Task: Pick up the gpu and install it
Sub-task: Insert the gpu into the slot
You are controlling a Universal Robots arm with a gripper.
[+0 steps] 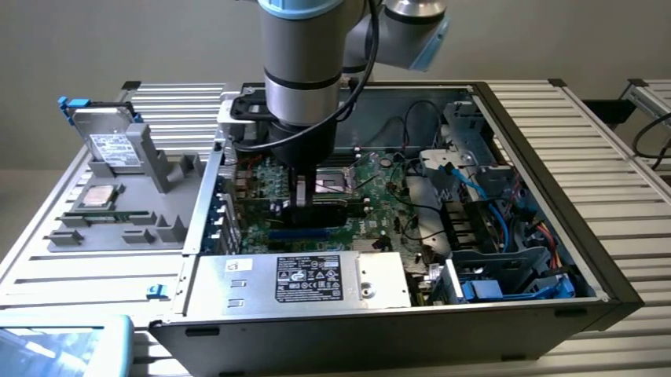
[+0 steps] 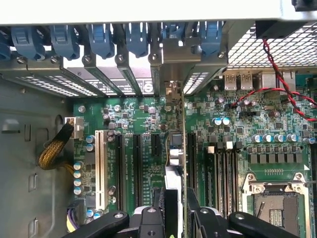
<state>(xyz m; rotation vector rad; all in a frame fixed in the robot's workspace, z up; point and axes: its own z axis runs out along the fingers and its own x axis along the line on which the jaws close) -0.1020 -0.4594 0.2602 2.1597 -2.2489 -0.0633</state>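
Gpu (image 2: 174,148) edge-on in fingers (image 2: 197,215), between slots (image 2: 136,168)

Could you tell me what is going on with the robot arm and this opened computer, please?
The robot arm is reaching into the open computer case, and its pincer is closed on the gpu, holding the card on edge over the motherboard. The card lies in line with the expansion slots, with its metal bracket at the case's rear openings. Whether it is fully seated in a slot cannot be told.
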